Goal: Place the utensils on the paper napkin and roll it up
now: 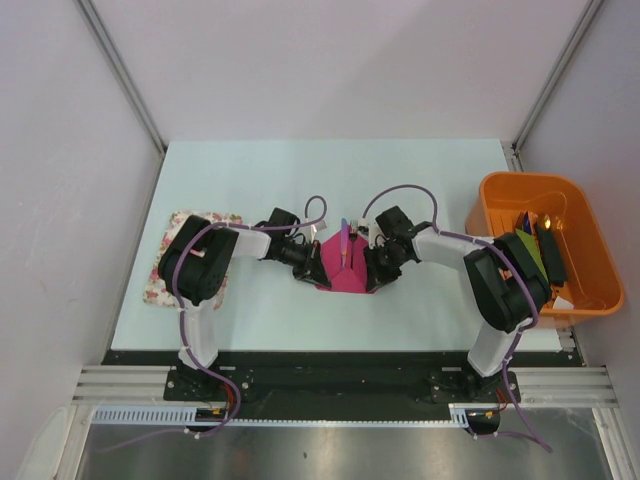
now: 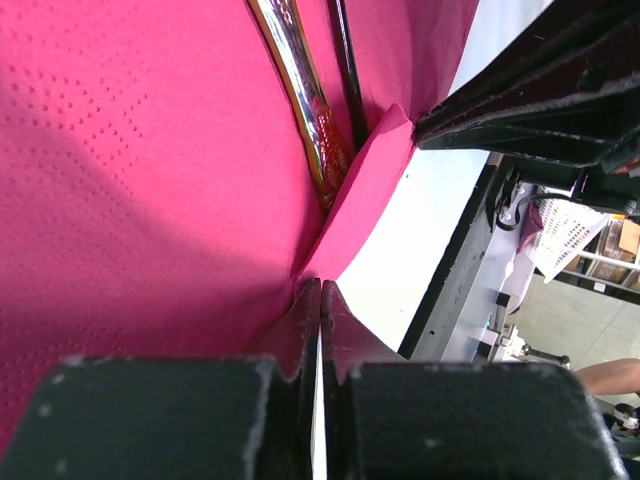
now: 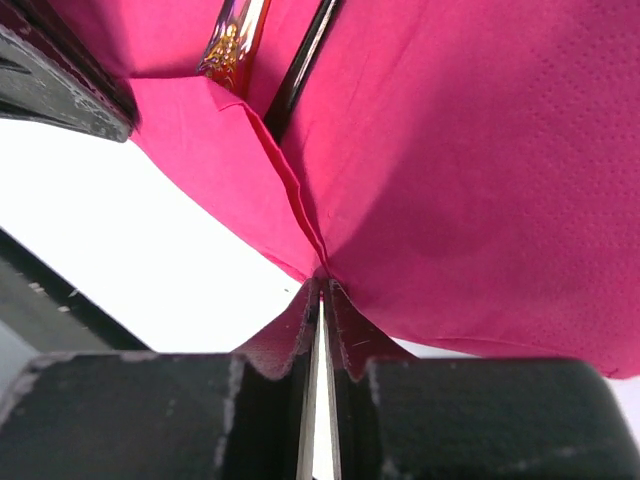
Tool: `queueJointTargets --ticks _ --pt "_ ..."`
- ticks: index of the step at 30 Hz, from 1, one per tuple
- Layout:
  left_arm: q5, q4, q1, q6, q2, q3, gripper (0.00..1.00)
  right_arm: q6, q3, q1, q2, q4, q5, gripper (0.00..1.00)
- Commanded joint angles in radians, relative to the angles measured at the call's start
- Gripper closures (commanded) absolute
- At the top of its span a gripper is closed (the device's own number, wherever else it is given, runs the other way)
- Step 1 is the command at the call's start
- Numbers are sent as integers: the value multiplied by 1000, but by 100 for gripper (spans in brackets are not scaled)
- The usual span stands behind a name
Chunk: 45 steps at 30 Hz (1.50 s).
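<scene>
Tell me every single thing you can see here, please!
napkin: one, magenta, mid-table, near corner folded over the utensils' ends
utensils: at least two, one shiny, one dark, in the napkin's fold
mat: one, floral, table's left edge
tub: one, orange, at the table's right edge
clutter: several pieces, green and black, inside the tub
table: one, pale, under everything
left gripper: one, black, shut on the napkin
right gripper: one, black, shut on the napkin

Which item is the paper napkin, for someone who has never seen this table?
At the middle of the pale table, between the left gripper and right gripper, lies the paper napkin. It is the plain magenta sheet, folded over the ends of utensils, unlike the floral mat at left.
</scene>
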Motion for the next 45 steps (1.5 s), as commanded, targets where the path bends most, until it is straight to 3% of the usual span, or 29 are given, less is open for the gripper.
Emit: queueJointTargets --ticks 1,5,8,11,15,21,37,45 --pt "-101 1 24 27 16 -22 100 -68 -32 30 -31 -16 197 89" --pt "-101 2 24 25 14 -21 100 -37 -9 21 -50 -45 174 84" --pt "-98 2 24 23 13 -21 100 4 25 -52 -84 -62 67 69" --pt "-96 8 24 22 7 -27 100 44 53 -150 -97 -46 -42 66" --pt "-84 25 24 13 -4 -30 100 75 85 -166 -108 -35 -155 68" --pt "-81 47 24 10 -16 -41 99 139 64 -60 -102 33 -217 77" --pt "-17 249 24 -55 -78 -128 94 106 57 14 82 83 -64 87" --pt "45 444 14 -214 -185 -179 79 101 68 14 110 62 -50 88"
